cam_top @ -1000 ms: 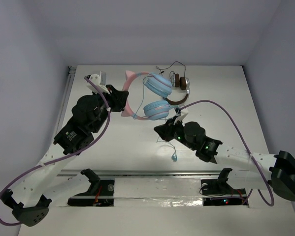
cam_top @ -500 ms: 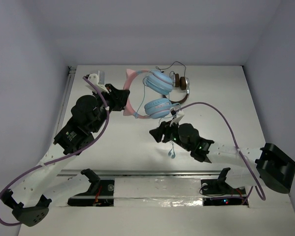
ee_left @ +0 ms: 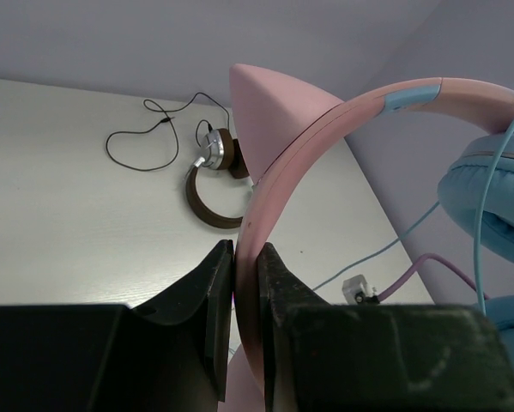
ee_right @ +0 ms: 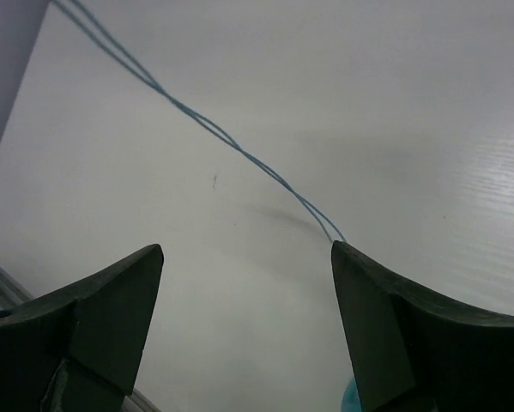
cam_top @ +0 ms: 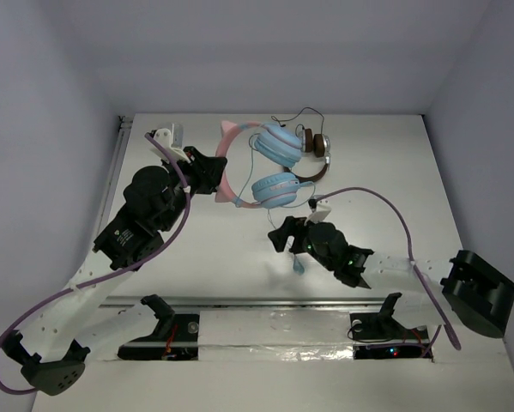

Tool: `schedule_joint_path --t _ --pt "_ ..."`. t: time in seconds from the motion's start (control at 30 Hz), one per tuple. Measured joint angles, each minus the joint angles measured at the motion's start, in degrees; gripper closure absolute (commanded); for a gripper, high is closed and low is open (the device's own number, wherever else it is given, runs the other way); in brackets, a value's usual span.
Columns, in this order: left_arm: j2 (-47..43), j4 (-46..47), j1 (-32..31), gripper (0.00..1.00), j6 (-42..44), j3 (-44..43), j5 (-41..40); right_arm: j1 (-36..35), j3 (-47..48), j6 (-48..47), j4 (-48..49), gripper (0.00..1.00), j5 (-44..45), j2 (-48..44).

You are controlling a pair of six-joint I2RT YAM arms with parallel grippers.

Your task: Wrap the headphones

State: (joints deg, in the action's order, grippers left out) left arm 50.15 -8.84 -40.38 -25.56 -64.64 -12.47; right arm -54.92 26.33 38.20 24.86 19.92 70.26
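Observation:
The headphones [cam_top: 272,168], with a pink cat-ear headband [ee_left: 325,129] and light blue ear cups, are held above the table at the back centre. My left gripper [cam_top: 215,175] is shut on the pink headband, which is pinched between its two fingers [ee_left: 246,262]. The thin light blue cable [ee_right: 239,153] runs down from the cups, and its end [cam_top: 299,266] hangs above the table. My right gripper [cam_top: 286,237] is just in front of the cups. Its jaws [ee_right: 246,257] stand wide open with nothing between them. The cable passes behind its right fingertip [ee_right: 359,283].
Brown-and-silver headphones [cam_top: 318,156] with a black cable [cam_top: 293,117] lie at the back, just right of the blue cups, and also show in the left wrist view [ee_left: 215,172]. A metal rail [cam_top: 257,302] runs along the near edge. Walls close in the table on three sides.
My right gripper has opened wide and its arm has moved down. The cable end has swung slightly above the table. The left gripper and headband have stayed put.

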Motion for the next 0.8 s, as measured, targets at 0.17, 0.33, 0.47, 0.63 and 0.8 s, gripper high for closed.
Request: schedule_joint_path --t 0.17,0.33,0.47,0.63,0.8 --pt "-0.07 0.0 0.0 1.0 0.04 0.0 0.42 2.91 -0.15 2.12 0.07 0.16 -1.55 5.62" --pt "-0.48 -0.02 0.0 1.0 0.22 0.0 0.46 5.05 0.17 2.58 -0.04 0.19 -2.29 9.4" --pt "-0.72 0.0 0.0 1.0 0.22 0.0 0.5 5.03 2.14 2.56 0.31 0.24 -5.27 14.86" --pt "-0.72 0.0 0.0 1.0 0.26 0.0 0.66 5.03 2.49 2.84 3.43 0.46 -7.34 18.53" --pt "-0.72 0.02 0.0 1.0 0.26 0.0 0.68 5.03 2.71 4.11 4.07 0.99 -8.72 20.28"
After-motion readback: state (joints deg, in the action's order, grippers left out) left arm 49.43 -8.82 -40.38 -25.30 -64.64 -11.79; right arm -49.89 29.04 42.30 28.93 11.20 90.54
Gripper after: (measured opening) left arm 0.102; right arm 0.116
